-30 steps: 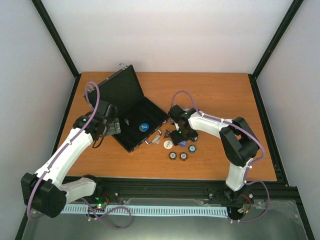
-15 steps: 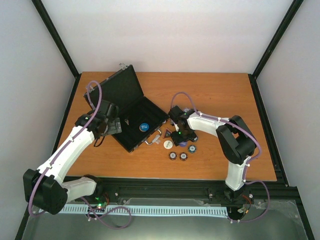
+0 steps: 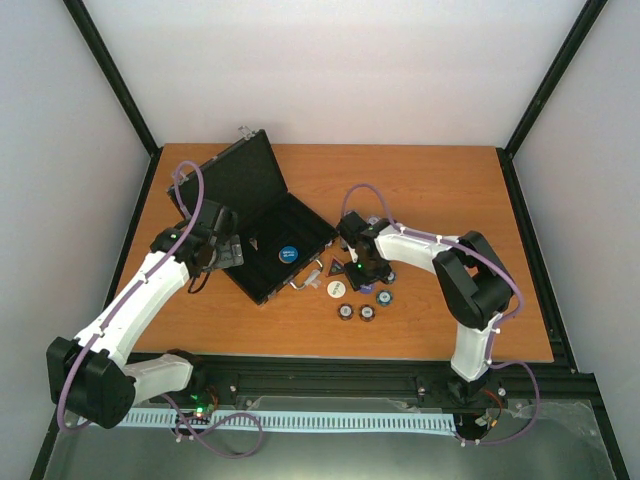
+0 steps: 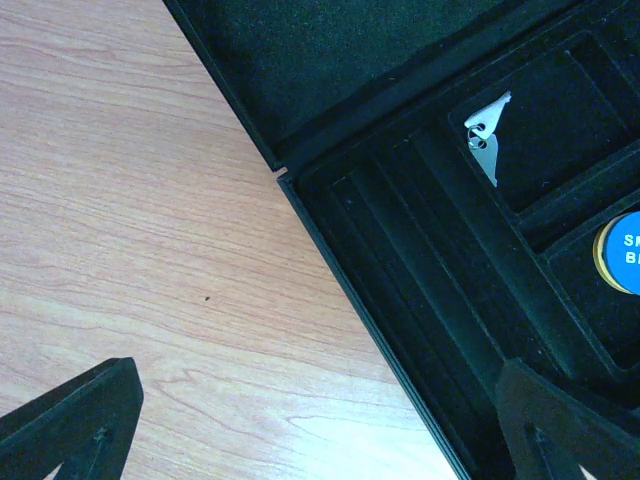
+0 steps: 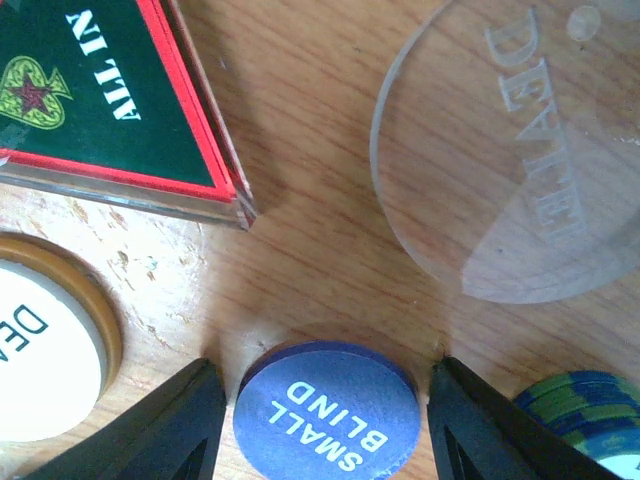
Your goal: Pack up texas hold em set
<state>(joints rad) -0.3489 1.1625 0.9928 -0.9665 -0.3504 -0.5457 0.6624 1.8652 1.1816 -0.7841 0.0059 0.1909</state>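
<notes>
The black case (image 3: 262, 212) lies open at the table's left; its lined tray (image 4: 470, 250) holds a blue gold-rimmed disc (image 3: 288, 253), which also shows in the left wrist view (image 4: 622, 250). My left gripper (image 3: 228, 252) is open and empty over the tray's left edge (image 4: 320, 440). My right gripper (image 3: 358, 272) is open, low on the table, with a finger (image 5: 175, 430) on each side of the blue "SMALL BLIND" disc (image 5: 325, 410), small gaps left. Beside it lie the dark triangular token (image 5: 110, 100), a clear dealer disc (image 5: 510, 150) and a white dealer disc (image 5: 40, 345).
Three small chip stacks (image 3: 345, 312), (image 3: 367, 313), (image 3: 384, 297) sit in front of the right gripper; one shows at the right wrist view's edge (image 5: 580, 400). A silver key (image 4: 485, 140) lies in a tray compartment. The case lid (image 3: 232, 178) stands tilted up behind.
My left gripper has stayed nearly in place at the case's left edge. The right gripper has barely shifted by the discs.
</notes>
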